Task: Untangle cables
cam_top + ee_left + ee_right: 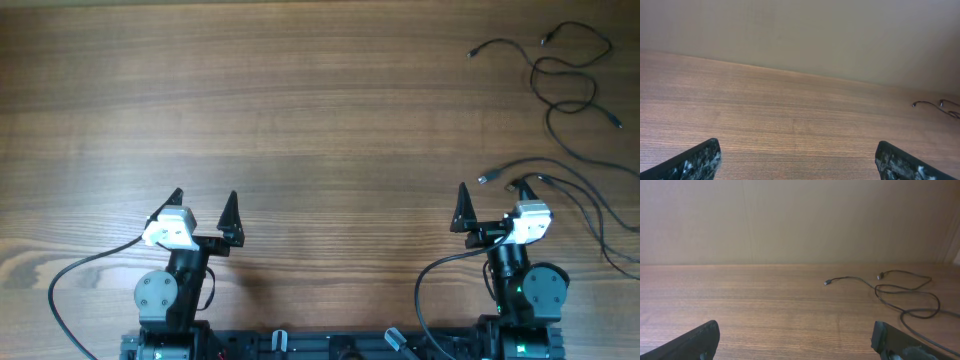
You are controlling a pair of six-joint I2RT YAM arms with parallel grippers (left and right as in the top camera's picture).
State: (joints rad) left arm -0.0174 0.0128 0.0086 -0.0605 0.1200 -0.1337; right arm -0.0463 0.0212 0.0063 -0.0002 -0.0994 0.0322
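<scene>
Thin black cables lie loose at the right of the table. One cable point(473, 51) loops about the far right corner. Another bunch point(485, 178) has plug ends just beyond my right gripper and trails off toward the right edge. In the right wrist view the cables point(827, 282) lie ahead and to the right. In the left wrist view a bit of cable point(927, 103) shows at the far right. My left gripper point(204, 200) point(797, 160) is open and empty at the near left. My right gripper point(490, 195) point(795, 340) is open and empty, close to the nearer plug ends.
The wooden table point(300, 100) fills the view. Each arm's own black lead curls beside its base at the near edge point(70, 275). A plain wall point(790, 220) stands behind the table's far edge.
</scene>
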